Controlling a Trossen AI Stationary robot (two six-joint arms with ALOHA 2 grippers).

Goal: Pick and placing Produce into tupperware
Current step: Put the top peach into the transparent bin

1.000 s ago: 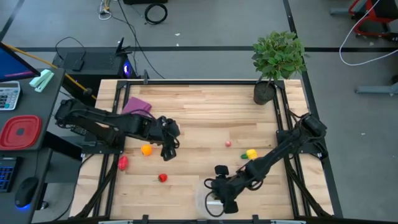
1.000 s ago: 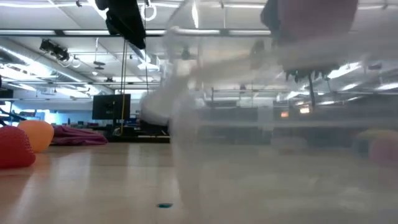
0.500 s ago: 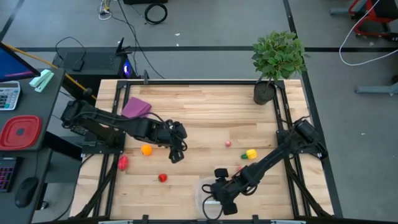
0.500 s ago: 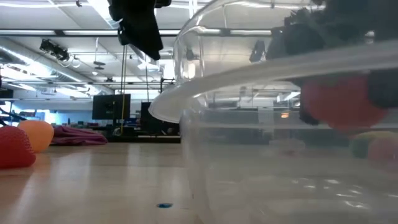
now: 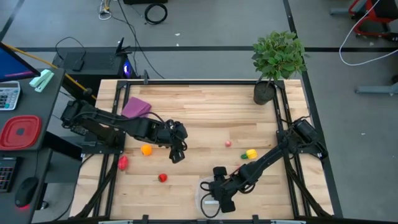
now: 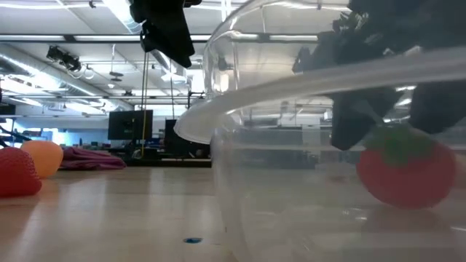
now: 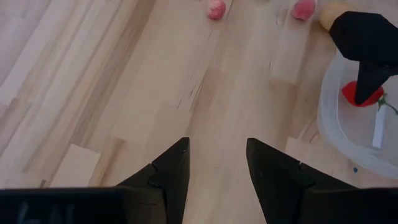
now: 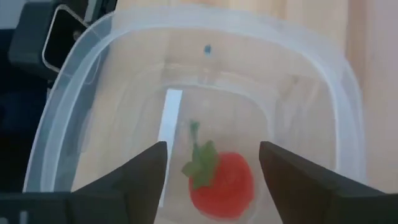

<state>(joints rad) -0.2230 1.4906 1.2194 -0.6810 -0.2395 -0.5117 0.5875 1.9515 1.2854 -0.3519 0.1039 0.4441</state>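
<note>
The tupperware (image 5: 202,200), a clear square tub, stands at the table's near edge. A red produce piece with a green stem (image 8: 224,183) lies on the tub's floor (image 6: 404,175). My right gripper (image 8: 212,149) is open just above it, one finger on each side, touching nothing (image 6: 393,116). My left gripper (image 5: 176,152) is open above bare wood at mid-table (image 7: 216,146). Loose on the table lie an orange piece (image 5: 146,149), a red strawberry (image 5: 122,163), a small red piece (image 5: 162,178), a pink piece (image 5: 228,144) and a yellow piece (image 5: 251,153).
A purple cloth (image 5: 137,107) lies at the far left of the table, and a potted plant (image 5: 277,59) stands on the far right corner. Black frame rails run along the left and right edges. A red lidded container (image 5: 18,132) sits on the side desk.
My right gripper has come down into the tub with the red piece and let it go; the piece has dropped from between the fingers onto the tub's floor. My left gripper has moved a little toward the table's right and near edge, then stayed still.
</note>
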